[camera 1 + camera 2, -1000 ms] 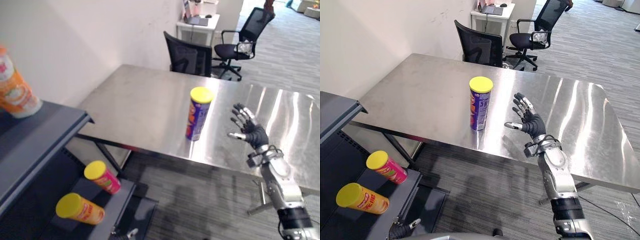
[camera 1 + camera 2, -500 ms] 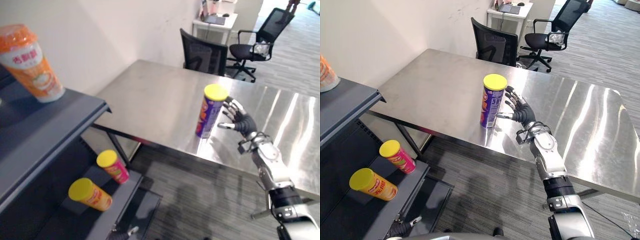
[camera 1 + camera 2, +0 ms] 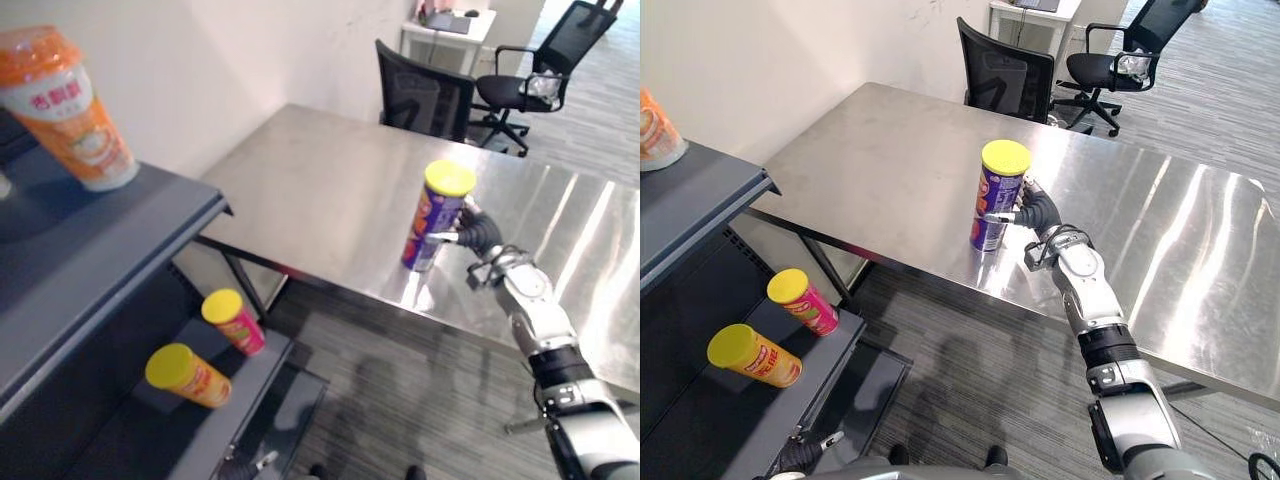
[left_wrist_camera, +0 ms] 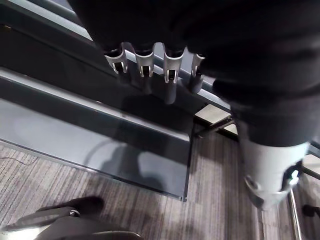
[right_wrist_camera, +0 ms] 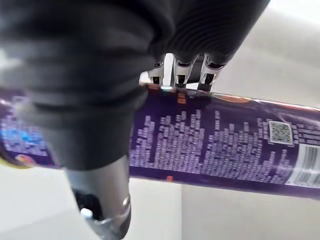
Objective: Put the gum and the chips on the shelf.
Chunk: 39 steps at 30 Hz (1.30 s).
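One second back my right hand hung spread and well to the right of the tall purple chips can with the yellow lid; half a second back it was just beside it. Now it is on it. From the right wrist camera I see the fingers curled over the far side of the can, and from the head the thumb lies across its near side, so I read this as a grasp closing round the can. The head view has swung too, so I put none of that shift down to the objects. The can itself has not moved: it stands upright on the stainless steel worktop, close to the near edge and not yet lifted. For the task this means reaching is over, and lifting and carrying left to the dark grey shelf should come next. That shelf already carries an orange cup on its top board, and a pink can and an orange can, both yellow-lidded, stand on a lower board. My left hand hangs idle with relaxed, straight fingers and holds nothing. I would check the grip is firm before raising, since the can is tall and smooth.
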### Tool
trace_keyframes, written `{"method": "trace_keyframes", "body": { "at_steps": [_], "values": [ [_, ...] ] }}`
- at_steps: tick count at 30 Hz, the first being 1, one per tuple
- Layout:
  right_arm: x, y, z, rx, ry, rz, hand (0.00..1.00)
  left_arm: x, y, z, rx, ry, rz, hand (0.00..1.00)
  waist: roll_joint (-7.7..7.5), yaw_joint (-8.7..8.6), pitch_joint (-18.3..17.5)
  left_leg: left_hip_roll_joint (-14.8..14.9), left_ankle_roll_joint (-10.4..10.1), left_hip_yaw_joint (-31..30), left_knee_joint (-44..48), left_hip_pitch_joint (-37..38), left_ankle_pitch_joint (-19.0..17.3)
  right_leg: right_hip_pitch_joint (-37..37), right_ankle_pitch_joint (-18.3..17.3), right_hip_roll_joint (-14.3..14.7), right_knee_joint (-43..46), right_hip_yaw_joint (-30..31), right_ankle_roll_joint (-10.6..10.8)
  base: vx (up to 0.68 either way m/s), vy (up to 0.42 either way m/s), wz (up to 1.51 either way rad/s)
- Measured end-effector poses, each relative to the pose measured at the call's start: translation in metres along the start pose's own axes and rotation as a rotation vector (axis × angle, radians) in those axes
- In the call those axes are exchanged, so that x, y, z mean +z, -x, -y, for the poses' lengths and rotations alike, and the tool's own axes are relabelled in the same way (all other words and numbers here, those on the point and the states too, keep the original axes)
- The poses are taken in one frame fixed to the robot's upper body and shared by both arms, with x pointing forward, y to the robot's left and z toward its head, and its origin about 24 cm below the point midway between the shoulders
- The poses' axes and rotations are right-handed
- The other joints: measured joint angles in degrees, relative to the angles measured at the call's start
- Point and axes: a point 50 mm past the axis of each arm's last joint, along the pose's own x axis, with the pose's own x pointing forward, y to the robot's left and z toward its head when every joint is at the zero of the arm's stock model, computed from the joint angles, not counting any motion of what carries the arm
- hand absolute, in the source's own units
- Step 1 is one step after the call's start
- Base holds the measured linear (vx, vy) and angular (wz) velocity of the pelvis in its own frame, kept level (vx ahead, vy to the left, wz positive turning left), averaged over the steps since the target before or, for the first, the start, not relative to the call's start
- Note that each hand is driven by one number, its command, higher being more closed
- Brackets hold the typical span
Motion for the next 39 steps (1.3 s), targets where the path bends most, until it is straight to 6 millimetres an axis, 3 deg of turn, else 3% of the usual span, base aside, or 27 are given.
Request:
{"method": "trace_keyframes", "body": {
  "at_steps": [10,20,25,33,39],
  "values": [
    [0.005,-0.010,-0.003,0.018,0.040,-0.003,1.00,0.000,0.000,0.000,0.000,-0.002,-0.001,0.00,-0.11,1.03,0.8,-0.1,-0.1,-0.4,-0.8,0.1,0.6,0.0,0.0,0.0,0.0,-0.4,0.0,0.00,-0.004,0.01],
    [0.006,-0.010,-0.003,0.002,0.042,0.006,1.00,0.000,0.000,0.000,0.000,-0.003,-0.001,0.00,-0.17,0.96,0.9,0.0,-0.1,0.2,-0.9,0.1,0.6,-0.5,0.0,0.0,0.0,0.1,0.0,-0.01,-0.002,-0.02],
    [0.028,-0.008,-0.010,0.001,0.046,0.107,1.00,-0.001,0.000,-0.001,0.002,-0.002,-0.003,0.00,-0.10,0.52,1.0,0.1,-0.1,1.3,-1.0,0.1,0.6,-1.0,0.3,0.0,0.0,1.4,0.0,0.00,0.000,-0.12],
    [0.062,0.025,-0.013,-0.010,-0.031,0.310,1.00,-0.004,0.001,-0.003,0.017,0.012,-0.015,0.00,-0.13,-0.37,1.0,0.9,-0.3,2.5,-0.9,0.7,0.4,-1.1,0.4,0.3,0.2,2.7,-0.1,-0.03,-0.013,-0.07],
    [0.070,0.055,-0.003,-0.061,-0.067,0.378,1.00,-0.008,0.003,-0.004,0.039,0.016,-0.020,0.00,-0.25,-1.17,0.9,1.7,-0.6,3.8,-0.9,1.0,0.0,-2.0,-0.1,1.0,1.3,4.1,-0.9,-0.03,-0.019,-0.14]
  ]
}}
